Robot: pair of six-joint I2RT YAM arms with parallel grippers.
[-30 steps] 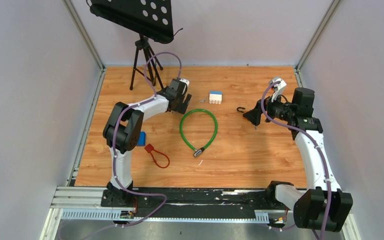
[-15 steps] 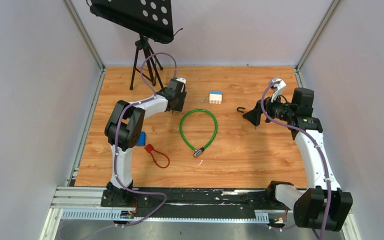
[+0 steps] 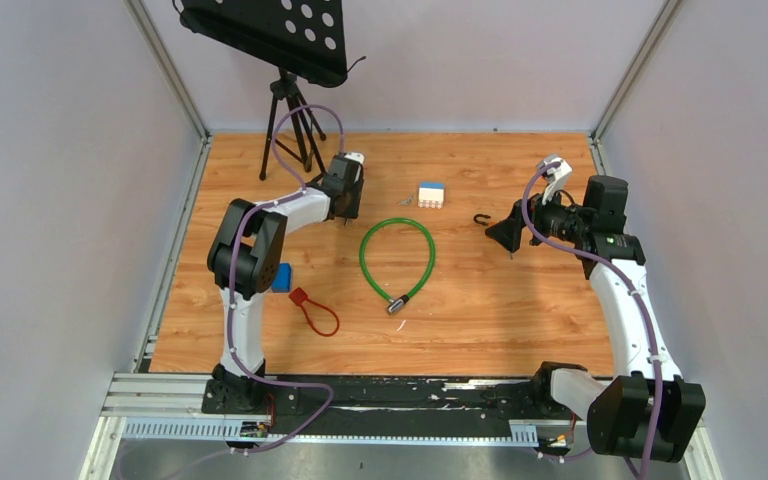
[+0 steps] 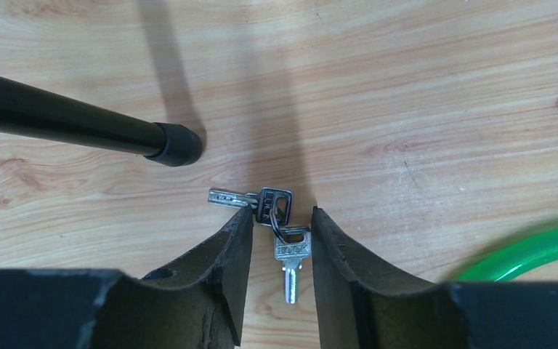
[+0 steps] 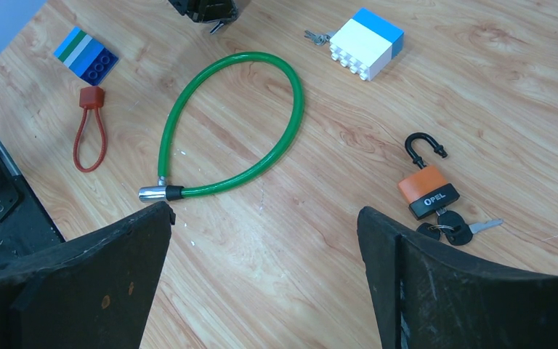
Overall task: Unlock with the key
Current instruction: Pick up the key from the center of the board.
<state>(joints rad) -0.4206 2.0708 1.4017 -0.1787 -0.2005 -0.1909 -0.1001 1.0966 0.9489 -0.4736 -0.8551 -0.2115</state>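
Left wrist view: your left gripper (image 4: 281, 218) points down at a wooden table (image 4: 407, 73), its two dark fingers parted by a narrow gap. A small bunch of silver keys (image 4: 282, 225) on a ring lies flat on the wood in that gap. One key points toward the camera between the fingers, and another points left just past the fingertips. It is not clear whether either finger touches them. A black tripod foot (image 4: 176, 144) rests nearby, up and to the left. A curve of the green cable lock (image 4: 530, 251) shows at the lower right.

Right wrist view: your right gripper (image 5: 265, 214) hangs above the table with its fingers spread wide, holding nothing. Below it the green cable lock lies in a closed loop. An orange padlock (image 5: 427, 195) lies to the right, well apart from the loop. Its black shackle is open at one end, and dark-headed keys (image 5: 456, 231) sit at its base. A white and blue toy block (image 5: 367, 42) sits beyond.
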